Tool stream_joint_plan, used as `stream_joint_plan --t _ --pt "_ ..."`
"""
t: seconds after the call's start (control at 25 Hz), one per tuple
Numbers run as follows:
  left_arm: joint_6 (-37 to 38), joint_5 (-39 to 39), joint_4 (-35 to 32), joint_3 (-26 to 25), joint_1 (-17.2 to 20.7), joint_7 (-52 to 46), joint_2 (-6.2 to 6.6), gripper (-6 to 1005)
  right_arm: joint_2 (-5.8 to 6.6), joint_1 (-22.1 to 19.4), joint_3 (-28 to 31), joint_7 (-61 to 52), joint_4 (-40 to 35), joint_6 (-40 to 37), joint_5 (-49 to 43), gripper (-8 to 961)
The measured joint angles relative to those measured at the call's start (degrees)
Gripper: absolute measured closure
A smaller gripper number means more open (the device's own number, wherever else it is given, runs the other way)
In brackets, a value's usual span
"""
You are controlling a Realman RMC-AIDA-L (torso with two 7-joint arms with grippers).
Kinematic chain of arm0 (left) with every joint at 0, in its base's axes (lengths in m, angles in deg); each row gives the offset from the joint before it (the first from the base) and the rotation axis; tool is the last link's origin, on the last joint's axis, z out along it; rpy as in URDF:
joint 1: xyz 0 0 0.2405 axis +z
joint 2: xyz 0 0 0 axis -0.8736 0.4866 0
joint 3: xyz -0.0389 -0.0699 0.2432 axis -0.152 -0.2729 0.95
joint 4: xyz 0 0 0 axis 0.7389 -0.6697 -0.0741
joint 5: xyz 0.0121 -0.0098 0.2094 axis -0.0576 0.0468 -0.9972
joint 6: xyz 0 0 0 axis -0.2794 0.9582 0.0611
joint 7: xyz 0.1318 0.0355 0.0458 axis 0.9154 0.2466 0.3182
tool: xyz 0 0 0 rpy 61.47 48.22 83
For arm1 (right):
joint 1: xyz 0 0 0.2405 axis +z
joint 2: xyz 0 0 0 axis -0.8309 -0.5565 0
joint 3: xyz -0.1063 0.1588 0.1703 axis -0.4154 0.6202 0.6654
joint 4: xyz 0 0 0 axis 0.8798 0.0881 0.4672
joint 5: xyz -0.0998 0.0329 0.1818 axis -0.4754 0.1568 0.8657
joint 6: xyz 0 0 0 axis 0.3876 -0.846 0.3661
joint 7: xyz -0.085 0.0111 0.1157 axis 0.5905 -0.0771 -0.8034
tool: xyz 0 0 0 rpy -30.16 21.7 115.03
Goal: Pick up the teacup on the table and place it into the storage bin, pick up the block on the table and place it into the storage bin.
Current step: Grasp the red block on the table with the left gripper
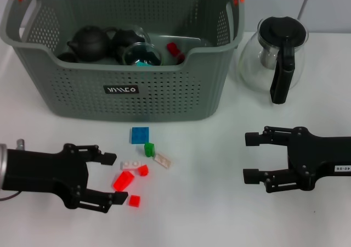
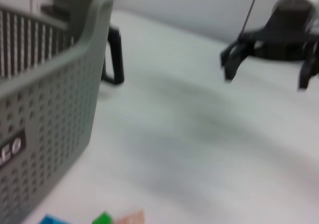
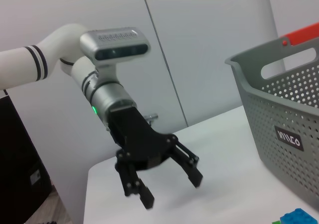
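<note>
Left gripper (image 1: 112, 175) sits low over the white table (image 1: 208, 214), jaws wide apart, holding nothing. A red plastic building block (image 1: 123, 180) lies right between its fingertips; a smaller red square brick (image 1: 134, 201) is just off the near fingertip.

More loose bricks just past the fingertips: red stud (image 1: 142, 170), white bar (image 1: 130, 164), green cube (image 1: 149, 149), beige bar (image 1: 162, 160), blue flat plate (image 1: 139, 135).

Large grey perforated plastic storage bin (image 1: 137, 88) with orange-red handle tips stands beyond them. Dark teaware is already inside; no teacup visible on the table, so the cup half looks done.

Right gripper (image 1: 251, 158) is parked well off to the other side, spread open, empty, with a glass coffee pot (image 1: 274, 55) beyond it.

Handling guess: block is light, rigid, smooth ABS, so not fragile but it can squirt out or tilt. Pinch across the flat parallel sides, mid-length, low to the table; moderate force is enough. Watch for dragging the neighbouring bricks.
</note>
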State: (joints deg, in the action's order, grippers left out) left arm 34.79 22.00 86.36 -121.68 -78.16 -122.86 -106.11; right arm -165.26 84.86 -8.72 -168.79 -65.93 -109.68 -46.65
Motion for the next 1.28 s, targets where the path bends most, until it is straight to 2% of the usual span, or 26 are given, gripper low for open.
stream_joint_plan --t 0.28,0.48,0.64,0.84,1.04,1.28 --pt "-7.71 -4.67 2.43 9.46 -0.66 -9.82 -0.03 118 -0.06 -0.21 0.0 -0.01 0.0 -0.01 -0.01 39" --pt "-15.29 -11.23 6.57 20.99 -0.54 -21.67 -0.05 124 -0.04 -0.41 0.0 0.04 0.0 -0.01 0.08 38" --pt "-18.72 -14.78 8.42 27.01 -0.69 -27.74 -0.1 129 -0.06 -0.36 0.0 0.22 0.0 0.01 0.0 39" --pt "-19.92 -15.92 10.18 28.89 -1.28 -32.23 -0.16 135 -0.12 -0.38 0.0 0.37 0.0 0.08 -0.04 39" --pt "-20.02 -17.56 11.28 31.27 -1.91 -36.59 -0.14 204 -0.04 -0.62 0.0 0.4 0.05 0.1 -0.05 39" --pt "-20.54 -19.75 11.39 34.42 -2.79 -44.31 -0.14 234 -0.01 -0.61 0.0 0.4 0.09 0.45 -0.04 38"
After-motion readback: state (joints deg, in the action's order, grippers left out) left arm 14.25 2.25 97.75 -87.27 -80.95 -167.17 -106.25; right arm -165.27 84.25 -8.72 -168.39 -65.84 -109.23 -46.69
